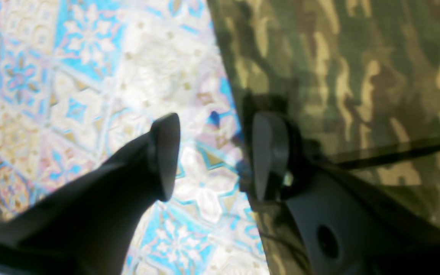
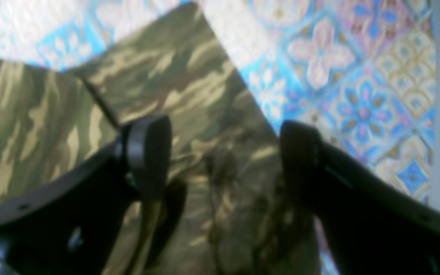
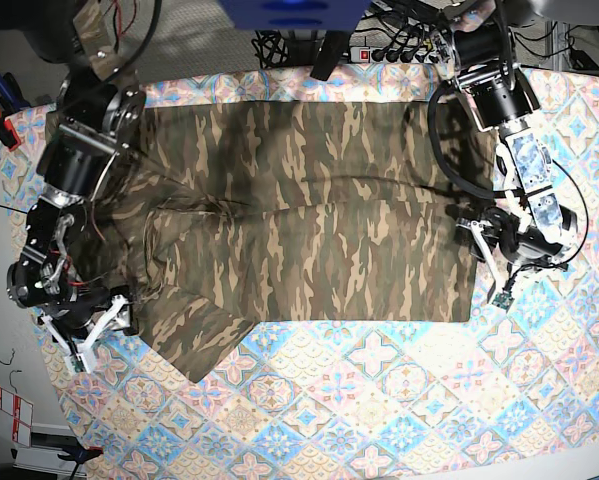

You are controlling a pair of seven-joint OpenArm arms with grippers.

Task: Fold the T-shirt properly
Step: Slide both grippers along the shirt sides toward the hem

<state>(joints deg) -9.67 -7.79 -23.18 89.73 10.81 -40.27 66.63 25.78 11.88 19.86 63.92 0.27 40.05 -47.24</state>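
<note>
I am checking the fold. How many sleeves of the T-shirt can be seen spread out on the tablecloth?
1. One sleeve of the T-shirt sticks out at its lower corner near the right gripper. The other sleeve may be hidden, folded in.

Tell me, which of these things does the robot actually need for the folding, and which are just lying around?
Needed:
T-shirt
left gripper
right gripper

Just there:
tablecloth
power strip
</note>
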